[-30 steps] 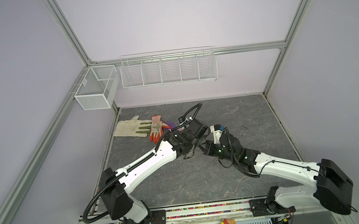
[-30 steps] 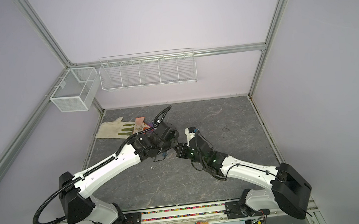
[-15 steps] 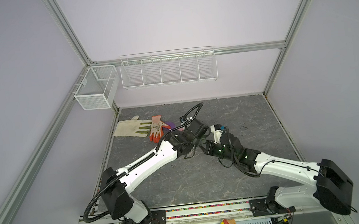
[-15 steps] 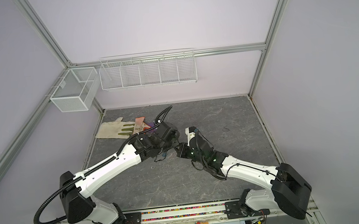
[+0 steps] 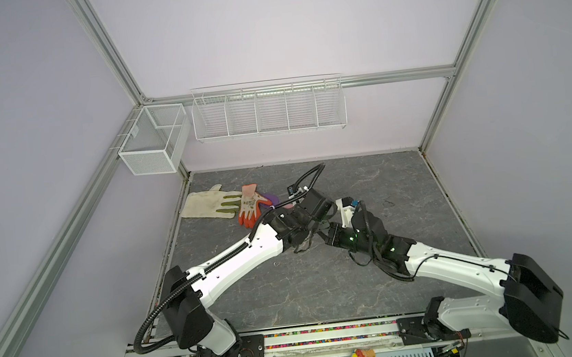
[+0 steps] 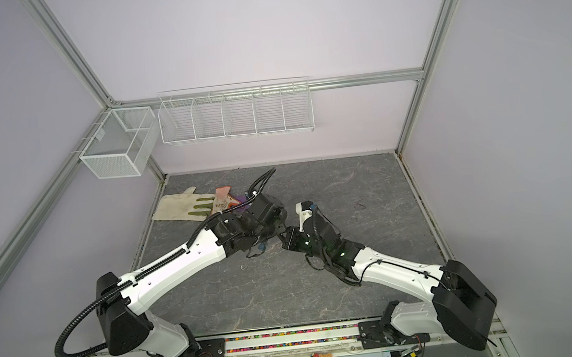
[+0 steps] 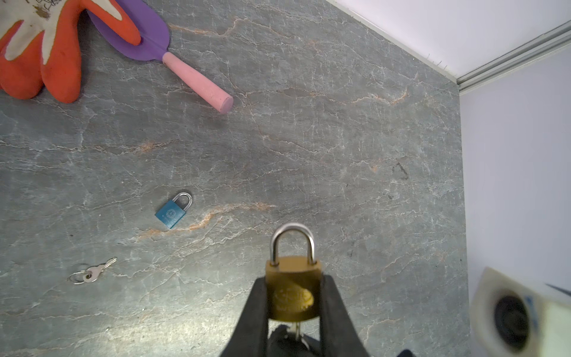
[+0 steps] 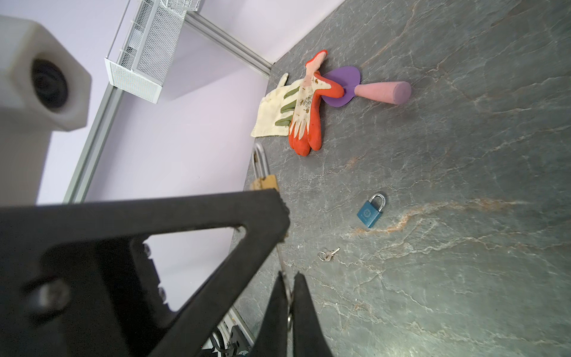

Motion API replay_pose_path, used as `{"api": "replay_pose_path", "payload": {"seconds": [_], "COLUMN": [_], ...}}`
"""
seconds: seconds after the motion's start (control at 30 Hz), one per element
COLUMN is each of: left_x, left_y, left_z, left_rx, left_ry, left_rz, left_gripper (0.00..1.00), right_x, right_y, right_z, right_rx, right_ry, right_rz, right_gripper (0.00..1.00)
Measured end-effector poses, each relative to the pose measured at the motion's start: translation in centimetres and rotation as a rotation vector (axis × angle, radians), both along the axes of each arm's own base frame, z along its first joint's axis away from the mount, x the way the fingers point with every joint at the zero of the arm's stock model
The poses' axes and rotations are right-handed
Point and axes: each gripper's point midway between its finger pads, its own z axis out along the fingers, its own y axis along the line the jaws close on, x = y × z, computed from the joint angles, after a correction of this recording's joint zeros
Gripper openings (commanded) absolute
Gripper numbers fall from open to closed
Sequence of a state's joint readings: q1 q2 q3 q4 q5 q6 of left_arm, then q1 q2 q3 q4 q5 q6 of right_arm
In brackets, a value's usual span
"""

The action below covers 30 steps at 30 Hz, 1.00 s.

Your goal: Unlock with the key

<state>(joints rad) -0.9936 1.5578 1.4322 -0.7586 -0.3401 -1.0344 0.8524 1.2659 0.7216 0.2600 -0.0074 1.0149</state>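
Tools first: left gripper (image 7: 293, 279) was closed narrowly on the edges of the brass padlock (image 7: 292, 299). The right gripper (image 8: 289, 286) was pinched tight on the key (image 8: 281, 259). Lock was held above the table (image 7: 340, 139), near its middle. Key and lock shared one long axis: shackle pointing away from the left gripper, both legs seated, keyway toward the right gripper.

In the right wrist view the left finger (image 8: 173, 222) hid most of the lock body.

On the table beyond lay a blue padlock (image 7: 171, 211), a spare key (image 7: 92, 273) near it, a trowel (image 7: 197, 82) and an orange glove (image 7: 46, 55) farther off.
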Motion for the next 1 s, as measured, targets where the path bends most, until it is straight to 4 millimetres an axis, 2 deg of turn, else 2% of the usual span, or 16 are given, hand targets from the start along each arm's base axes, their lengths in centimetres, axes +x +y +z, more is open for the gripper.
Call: {"api": "replay_pose_path", "payload": {"seconds": [0.5,0.73,1.0], "left_x": [-0.6,-1.8,-2.1], "left_y": [-0.2,-1.2,-1.5], "left_z": [0.0,0.2,0.2], "left_rx": [0.041,0.037,0.076], "left_ry": [-0.014,-0.007,-0.009], "left_rz": [-0.045,-0.091,-0.095], "left_gripper": [0.0,0.0,0.0], "right_x": [-0.3,-1.3,-1.4], "right_y": [-0.1,-1.3,-1.4], "right_z": [0.5,0.6,0.8], "right_rx": [0.02,-0.035,-0.026], "right_ry": [0.036,0.027,0.009], "right_rz": [0.087,0.102,0.113], "right_gripper": [0.06,0.06,0.06]}}
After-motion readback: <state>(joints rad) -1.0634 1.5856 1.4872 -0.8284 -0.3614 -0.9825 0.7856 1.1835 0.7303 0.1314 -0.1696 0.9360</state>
